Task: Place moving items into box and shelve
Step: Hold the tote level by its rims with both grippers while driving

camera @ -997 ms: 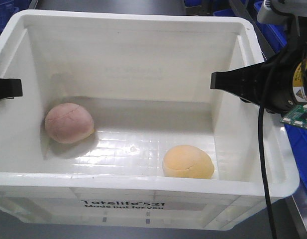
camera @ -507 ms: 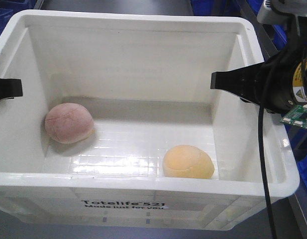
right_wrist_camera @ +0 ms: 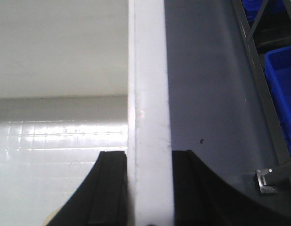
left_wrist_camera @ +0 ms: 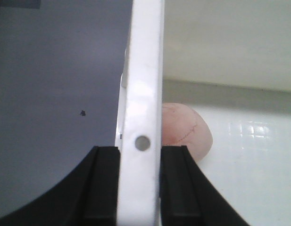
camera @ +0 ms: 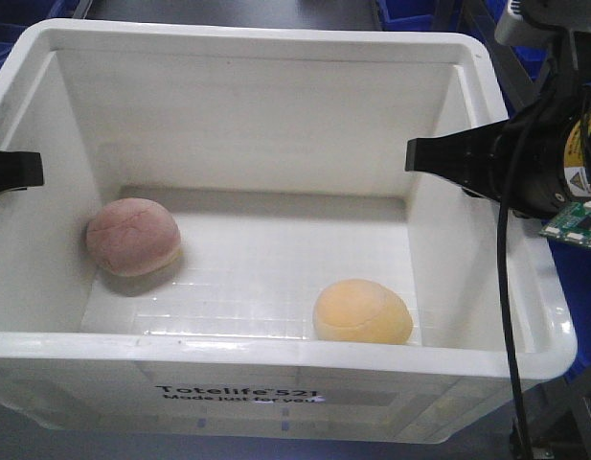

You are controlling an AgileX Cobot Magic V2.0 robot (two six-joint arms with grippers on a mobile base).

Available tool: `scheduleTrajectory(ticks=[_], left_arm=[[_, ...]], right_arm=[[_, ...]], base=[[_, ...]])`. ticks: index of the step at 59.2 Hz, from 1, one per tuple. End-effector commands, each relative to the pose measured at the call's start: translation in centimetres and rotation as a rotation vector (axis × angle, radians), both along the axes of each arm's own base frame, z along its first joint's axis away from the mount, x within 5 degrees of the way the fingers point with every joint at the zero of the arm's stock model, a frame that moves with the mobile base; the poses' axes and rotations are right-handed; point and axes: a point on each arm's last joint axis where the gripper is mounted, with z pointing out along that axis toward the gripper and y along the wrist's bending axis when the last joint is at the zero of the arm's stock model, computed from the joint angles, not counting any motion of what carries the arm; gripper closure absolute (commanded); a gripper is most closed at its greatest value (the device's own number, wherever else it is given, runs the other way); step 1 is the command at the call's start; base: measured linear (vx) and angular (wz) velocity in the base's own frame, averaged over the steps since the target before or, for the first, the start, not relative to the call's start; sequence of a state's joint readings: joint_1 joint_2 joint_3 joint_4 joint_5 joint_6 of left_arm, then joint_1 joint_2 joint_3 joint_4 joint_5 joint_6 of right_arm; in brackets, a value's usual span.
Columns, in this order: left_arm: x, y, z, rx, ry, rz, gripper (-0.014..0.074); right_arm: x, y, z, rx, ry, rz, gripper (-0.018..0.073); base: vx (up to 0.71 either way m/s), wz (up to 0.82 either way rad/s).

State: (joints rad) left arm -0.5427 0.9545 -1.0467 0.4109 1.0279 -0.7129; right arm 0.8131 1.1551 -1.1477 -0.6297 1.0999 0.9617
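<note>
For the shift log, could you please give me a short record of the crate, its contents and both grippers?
Container: white plastic crate, no lid, black print on the front
Item 1: pink bun, on the crate floor, left side
Item 2: yellow bun, on the crate floor, front right
Spacing: buns apart, not touching
Left arm: left gripper shut on the left wall
Right arm: right gripper shut on the right wall
Outside: blue bins beyond the right wall

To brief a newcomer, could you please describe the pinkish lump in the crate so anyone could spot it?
Look into the large white crate filling the front view. Two bun-shaped lumps lie on its floor; the pinkish-brown lump sits by the picture's left wall. Colour sets it apart: its only neighbour, the yellow-orange lump, lies near the front right corner.
</note>
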Motion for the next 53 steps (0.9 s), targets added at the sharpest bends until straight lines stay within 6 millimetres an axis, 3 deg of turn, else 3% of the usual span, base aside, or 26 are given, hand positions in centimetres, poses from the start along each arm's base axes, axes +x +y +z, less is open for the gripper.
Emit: scheduleTrajectory(ticks=[1, 53], left_arm=[[0.0, 0.72, 2.53, 0.024, -0.176, 0.001, 0.0488], [0.0, 0.72, 2.53, 0.024, -0.176, 0.001, 0.0488]], right_arm=[[0.1, -1.36, 2.51, -0.041, -0.155, -0.018, 0.0571], [0.1, -1.36, 2.51, -0.041, -0.155, -0.018, 0.0571]], base=[[0.39, 0.01], [0.35, 0.01]])
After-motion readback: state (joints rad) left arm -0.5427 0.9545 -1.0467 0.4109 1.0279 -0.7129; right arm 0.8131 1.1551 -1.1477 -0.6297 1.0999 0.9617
